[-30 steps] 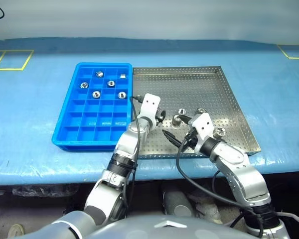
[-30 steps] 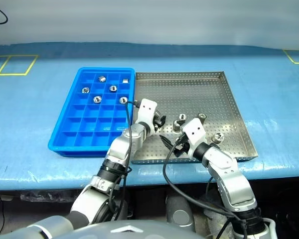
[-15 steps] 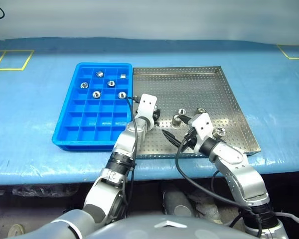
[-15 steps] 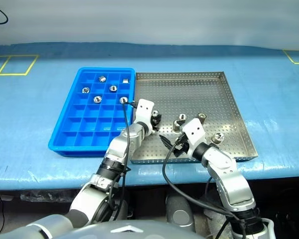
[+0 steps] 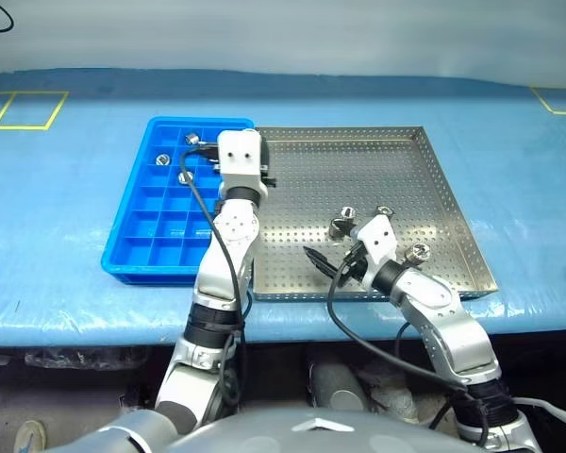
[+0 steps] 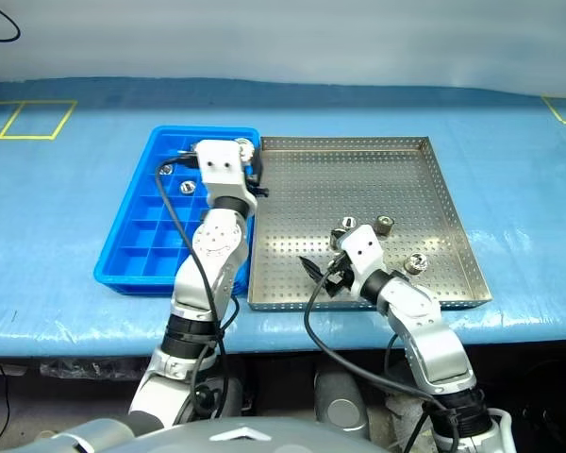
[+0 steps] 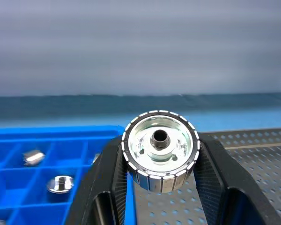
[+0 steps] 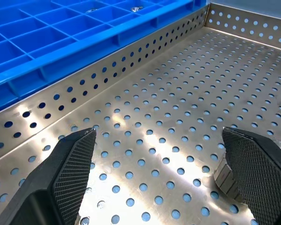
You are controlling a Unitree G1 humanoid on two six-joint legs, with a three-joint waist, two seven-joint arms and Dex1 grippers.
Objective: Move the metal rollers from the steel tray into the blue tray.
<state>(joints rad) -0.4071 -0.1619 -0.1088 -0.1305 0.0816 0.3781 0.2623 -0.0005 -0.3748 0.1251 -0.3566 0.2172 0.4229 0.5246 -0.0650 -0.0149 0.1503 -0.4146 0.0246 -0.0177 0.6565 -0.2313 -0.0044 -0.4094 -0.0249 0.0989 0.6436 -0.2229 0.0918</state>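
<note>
Left wrist view showed the left gripper [image 7: 160,161] with its jaws pinching one roller [image 7: 160,149] by its rim, the hollow centre facing the camera. Behind it lay the blue tray [image 7: 18,140] with further rollers in its compartments.

Change over the last second: the left arm had risen from the floor of the steel tray [image 5: 358,160], where it stood low beside the cluster of rollers, and had swung up and toward the blue tray [image 5: 132,236]. In the left eye view its gripper [image 5: 241,156] now stood near the far end of the seam between the two trays. The jaws had narrowed onto the roller in the same interval. Judgement: the pick was complete and the transfer was under way; release into a free compartment remained.

The right gripper [image 8: 164,164] had not moved. Its jaws stood spread wide and empty just above the perforated floor of the steel tray, and a roller [image 8: 225,176] lay just beside one fingertip.

Remaining stock in the steel tray: three rollers [image 5: 341,225] grouped near the right gripper [image 5: 321,262] and one roller [image 5: 419,250] near the tray's right rim. Several rollers [image 5: 161,160] already lay in far compartments of the blue tray. Both trays stood side by side on the blue-covered bench [image 5: 57,189].
</note>
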